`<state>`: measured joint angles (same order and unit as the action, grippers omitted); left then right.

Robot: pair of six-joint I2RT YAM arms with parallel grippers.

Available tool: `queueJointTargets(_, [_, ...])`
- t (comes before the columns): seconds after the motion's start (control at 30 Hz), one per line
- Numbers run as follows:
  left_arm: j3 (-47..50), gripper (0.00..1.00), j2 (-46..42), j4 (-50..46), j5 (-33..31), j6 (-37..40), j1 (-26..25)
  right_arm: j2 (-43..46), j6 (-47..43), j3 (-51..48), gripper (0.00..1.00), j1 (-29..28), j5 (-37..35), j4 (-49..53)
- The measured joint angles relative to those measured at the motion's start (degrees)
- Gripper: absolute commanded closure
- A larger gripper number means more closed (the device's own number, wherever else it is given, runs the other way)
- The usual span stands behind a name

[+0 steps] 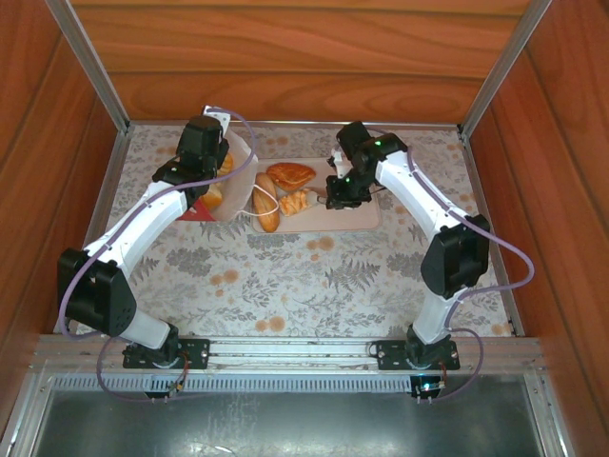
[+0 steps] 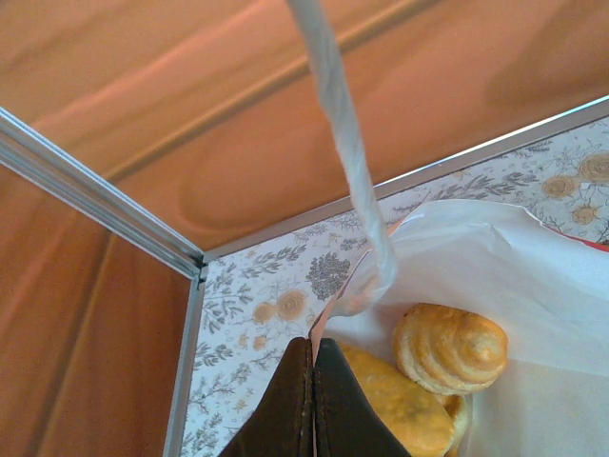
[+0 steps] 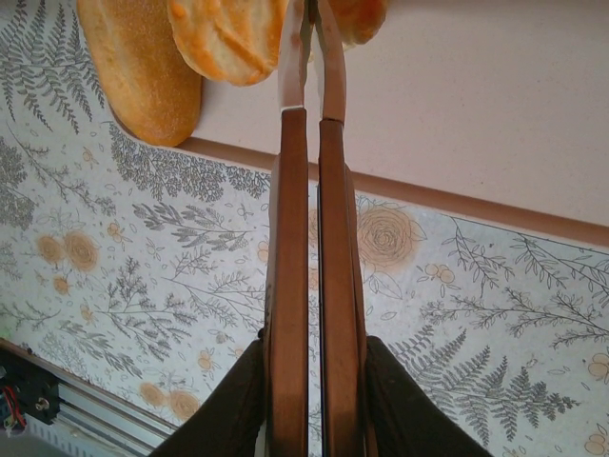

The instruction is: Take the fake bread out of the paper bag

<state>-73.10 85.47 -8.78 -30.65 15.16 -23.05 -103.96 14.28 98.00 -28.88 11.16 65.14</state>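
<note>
The bread (image 2: 449, 347) looks light, hard and glossy, so it may slip; I'd pinch a piece across its narrow middle. Two pieces sit inside the bag (image 2: 504, 257), just beside the left gripper (image 2: 313, 357), which is clamped on the bag's rim. Right of the bag, three more lie on the tray (image 1: 366, 217), where the right gripper (image 3: 309, 29) hangs among them, fingers slightly apart, most likely with something held between

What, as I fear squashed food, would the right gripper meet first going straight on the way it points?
Probably the golden bun on the pink tray, beside its tips; the slightly open right gripper points between it and another pastry, so it might slip past. Height unclear.
</note>
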Motion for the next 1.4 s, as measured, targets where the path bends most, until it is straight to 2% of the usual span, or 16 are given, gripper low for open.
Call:
queueJointTargets(0.2, [0.0, 1.0, 0.0, 0.0, 0.5, 0.0, 0.0, -1.8, 0.8, 1.7, 0.72, 0.0, -0.2, -0.5])
queueJointTargets(0.47, [0.0, 1.0, 0.0, 0.0, 0.6, 0.0, 0.0, -1.9, 2.3, 2.3, 0.63, 0.0, -0.7, -1.1])
queueJointTargets(0.93, [0.0, 1.0, -0.6, -0.1, 1.0, -0.1, 0.0, 3.8, 3.5, 1.8, 0.65, 0.0, -1.6, -1.3])
queueJointTargets(1.2, [0.2, 1.0, -0.8, -0.2, 1.6, -0.4, 0.0, 12.6, 5.4, -0.2, 0.65, -0.1, 2.2, -3.7])
queueJointTargets(1.4, [0.5, 1.0, -0.9, -0.2, 1.9, -0.7, 0.0, 16.3, 6.0, 1.9, 0.64, -4.9, 2.7, -4.7])
